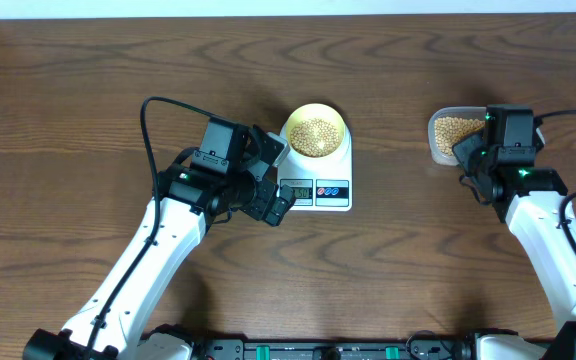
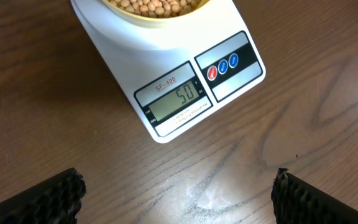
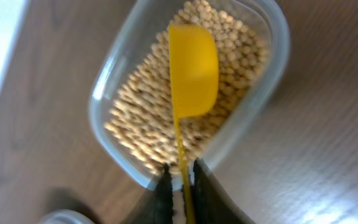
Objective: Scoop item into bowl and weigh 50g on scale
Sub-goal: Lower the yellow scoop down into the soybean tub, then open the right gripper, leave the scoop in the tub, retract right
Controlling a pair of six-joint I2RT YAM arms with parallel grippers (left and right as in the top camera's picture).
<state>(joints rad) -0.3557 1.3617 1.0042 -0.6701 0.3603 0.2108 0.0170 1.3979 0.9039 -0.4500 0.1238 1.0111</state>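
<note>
Right wrist shows the right gripper [image 3: 182, 186] narrow around the thin handle of the scoop [image 3: 192, 68], a good place to hold, though I cannot tell if it pinches; beans [image 3: 148, 118] in the tub [image 3: 272, 81] and the bowl [image 1: 336, 115] on the scale [image 1: 340, 168] look light and rolly, left gripper [image 2: 178, 183] wide.

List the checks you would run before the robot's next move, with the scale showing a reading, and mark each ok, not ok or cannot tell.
1. Display on the scale reads 50: ok.
2. Bowl sits on the scale with beans inside: ok.
3. Scoop is over the tub, not the table: ok.
4. Right gripper free of the scoop handle: cannot tell; its fingers flank it closely.
5. Left gripper open, clear of the scale: ok.
</note>
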